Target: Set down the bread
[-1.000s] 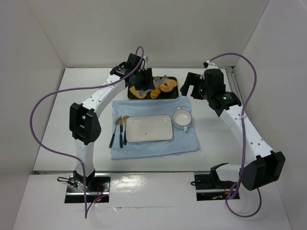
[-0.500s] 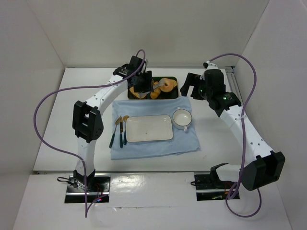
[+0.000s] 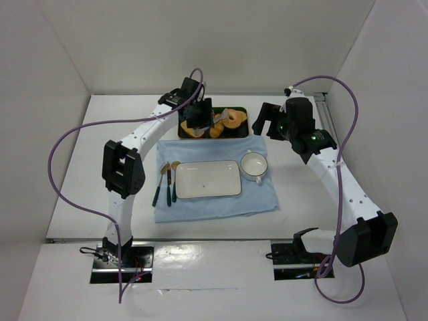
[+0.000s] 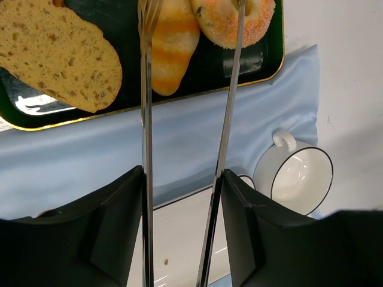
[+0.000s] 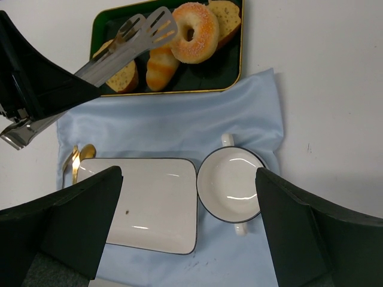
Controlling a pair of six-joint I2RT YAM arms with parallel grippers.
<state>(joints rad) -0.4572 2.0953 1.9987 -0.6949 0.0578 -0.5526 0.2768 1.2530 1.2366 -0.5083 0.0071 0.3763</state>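
Orange-brown ring-shaped bread (image 5: 194, 33) lies right of centre in the dark green gold-rimmed tray (image 5: 215, 69), far side of white counter (image 5: 311, 72). Striped oblong roll (image 5: 160, 67) just beside it, left; brown toast slice (image 5: 226, 17) at its right. The left fingers (image 4: 108, 239) clamp steel tongs (image 5: 128, 42), tips apart over the roll, close to the bread. The right fingers (image 5: 72, 221) wide, holding nothing, above white cup (image 5: 230, 182) and white rectangular plate (image 5: 149, 203) on pale blue cloth (image 5: 179, 125).

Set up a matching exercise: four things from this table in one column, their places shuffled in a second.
1 ring-shaped bread
2 cup
3 tongs
4 plate

A in the left claw
B on the dark tray
C on the cloth, right of the plate
D on the cloth, left of the cup

Pairs: 1-B, 2-C, 3-A, 4-D
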